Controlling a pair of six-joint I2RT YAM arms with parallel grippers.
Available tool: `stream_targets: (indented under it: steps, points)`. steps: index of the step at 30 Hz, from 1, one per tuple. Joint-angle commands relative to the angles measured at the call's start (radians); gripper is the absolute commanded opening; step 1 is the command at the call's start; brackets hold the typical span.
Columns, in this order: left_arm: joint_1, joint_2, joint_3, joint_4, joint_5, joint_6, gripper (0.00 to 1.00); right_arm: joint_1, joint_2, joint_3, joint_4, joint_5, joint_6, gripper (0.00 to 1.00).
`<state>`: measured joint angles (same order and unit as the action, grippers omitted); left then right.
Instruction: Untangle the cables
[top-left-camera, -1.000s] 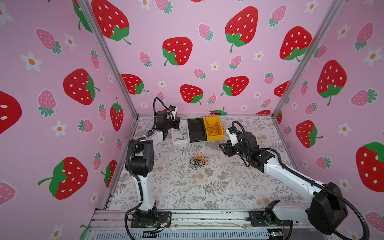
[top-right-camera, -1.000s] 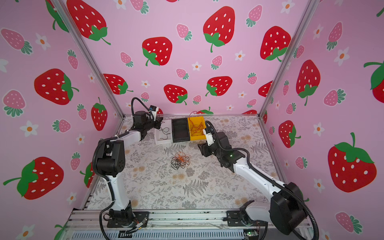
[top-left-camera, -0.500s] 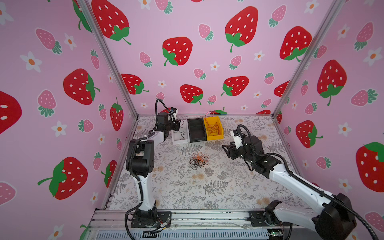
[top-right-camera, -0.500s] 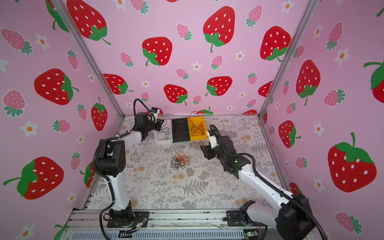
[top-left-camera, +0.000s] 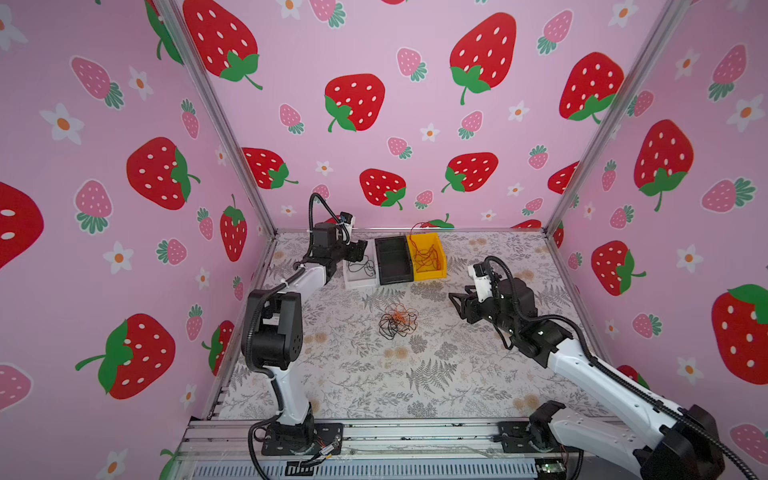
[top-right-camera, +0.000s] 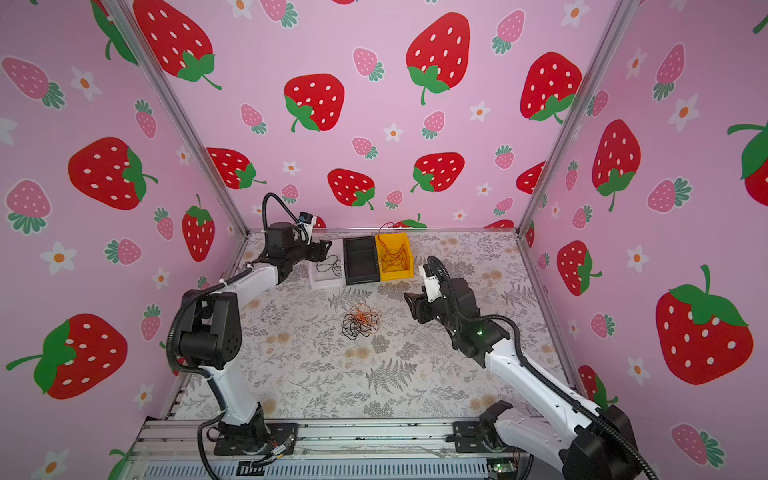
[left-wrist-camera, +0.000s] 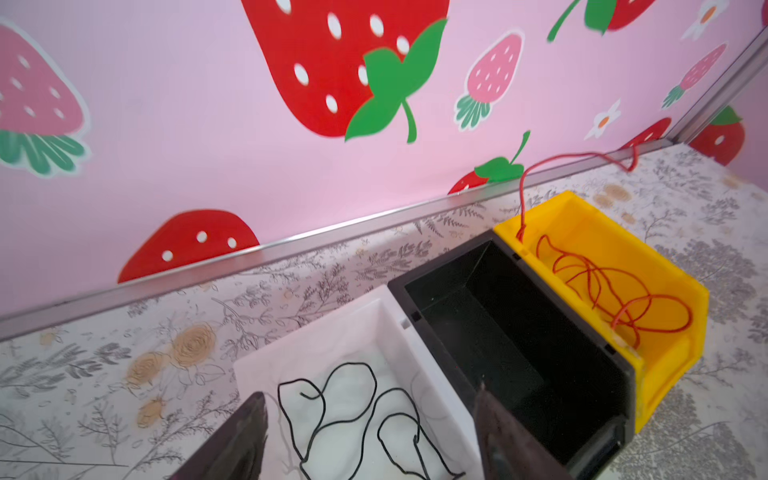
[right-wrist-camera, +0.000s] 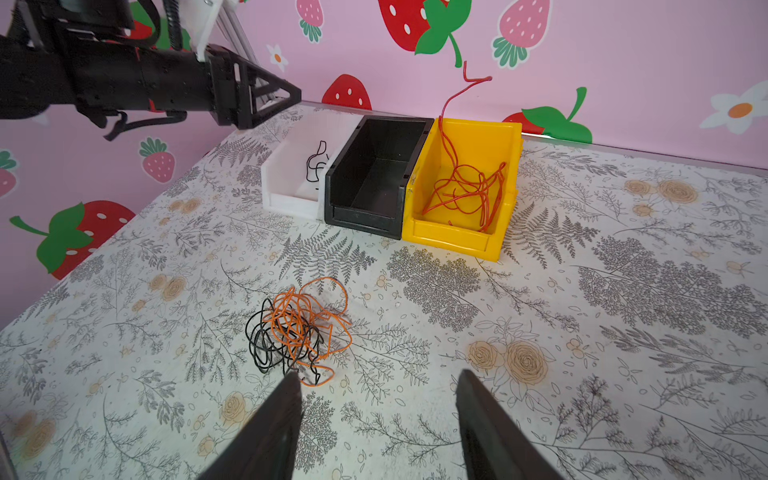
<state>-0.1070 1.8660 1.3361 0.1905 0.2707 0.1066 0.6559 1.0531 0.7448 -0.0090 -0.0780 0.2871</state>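
Floral surface (right-wrist-camera: 582, 332) carries tangled cables (right-wrist-camera: 297, 328); left hand (left-wrist-camera: 368, 409) open over white bin (left-wrist-camera: 307, 332), right hand (right-wrist-camera: 376, 376) open near them: pinch one outer orange loop (right-wrist-camera: 328, 284), lift slowly

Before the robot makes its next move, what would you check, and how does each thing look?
1. Left gripper open and empty over the white bin: ok.
2. Black cable lying inside that bin: ok.
3. Red cable fully inside the yellow bin: not ok, one end pokes up over the rim.
4. Black bin empty: ok.
5. Right gripper open, empty, near the tangle: ok.
6. Black and orange cables in the tangle separated: not ok, knotted together on the table.
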Motion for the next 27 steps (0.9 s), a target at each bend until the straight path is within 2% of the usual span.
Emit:
stream_targets:
  steps: [1, 3, 6, 11, 14, 18, 19, 23, 27]
  points:
    - [-0.005, -0.055, -0.029, -0.071, -0.012, -0.009, 0.84, -0.005, 0.007, -0.003, 0.017, -0.017, 0.008, 0.62]
    - [-0.004, -0.093, -0.048, -0.094, -0.001, -0.018, 0.85, -0.005, 0.037, 0.014, -0.003, -0.043, 0.0, 0.62]
    - [-0.006, -0.165, -0.086, -0.147, 0.075, -0.024, 0.84, -0.004, 0.099, 0.044, -0.031, -0.095, -0.005, 0.62]
    - [-0.059, -0.275, -0.129, -0.411, 0.182, 0.04, 0.69, 0.012, 0.217, 0.083, -0.023, -0.203, 0.024, 0.62]
    - [-0.095, -0.38, -0.251, -0.41, 0.172, 0.022, 0.59, 0.055, 0.318, 0.148, -0.05, -0.243, 0.026, 0.62]
    - [-0.127, -0.474, -0.381, -0.419, 0.156, -0.074, 0.53, 0.088, 0.448, 0.247, -0.063, -0.34, 0.049, 0.61]
    - [-0.135, -0.486, -0.407, -0.426, 0.16, -0.092, 0.49, 0.091, 0.477, 0.27, -0.057, -0.371, 0.065, 0.61]
    - [-0.192, -0.511, -0.49, -0.423, 0.129, -0.074, 0.46, 0.097, 0.594, 0.366, -0.05, -0.463, 0.153, 0.61]
    - [-0.204, -0.512, -0.566, -0.329, 0.115, -0.075, 0.44, 0.104, 0.729, 0.487, -0.164, -0.474, 0.142, 0.58]
